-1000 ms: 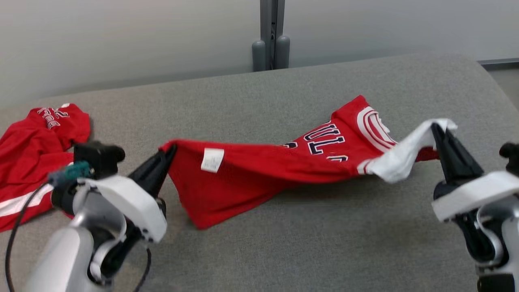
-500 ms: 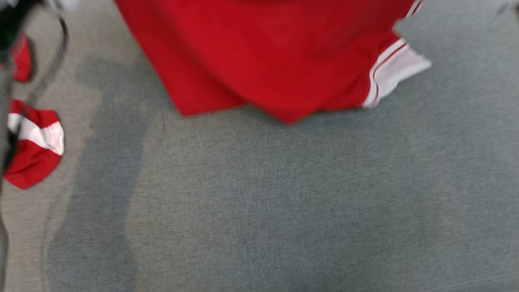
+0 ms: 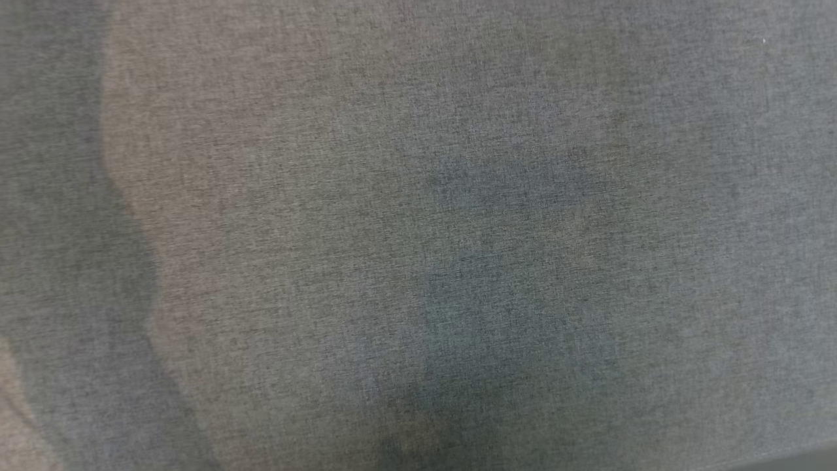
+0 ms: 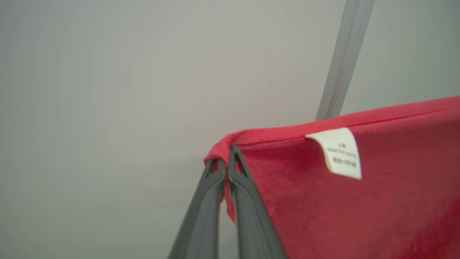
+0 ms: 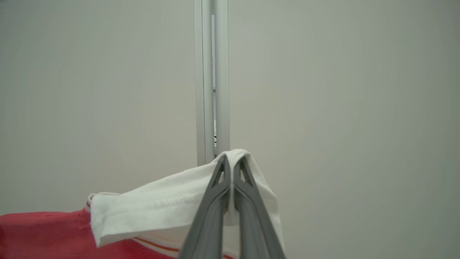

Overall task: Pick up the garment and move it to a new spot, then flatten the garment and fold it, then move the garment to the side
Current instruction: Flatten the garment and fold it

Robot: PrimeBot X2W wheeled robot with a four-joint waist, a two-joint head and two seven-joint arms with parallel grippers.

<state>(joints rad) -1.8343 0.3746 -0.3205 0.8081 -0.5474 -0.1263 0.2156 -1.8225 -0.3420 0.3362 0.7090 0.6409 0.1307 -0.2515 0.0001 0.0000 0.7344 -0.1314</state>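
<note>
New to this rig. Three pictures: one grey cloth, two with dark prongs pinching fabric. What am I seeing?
A two-armed robot with three cameras. The head camera looks down at the grey fabric surface, crossed by shadows. Each wrist camera looks along its arm's two dark fingers. The left tool is shut on a corner of the red jersey, near its white care label. The right tool is shut on the jersey's white trim. Behind both is a pale wall, so the jersey seems lifted.
</note>
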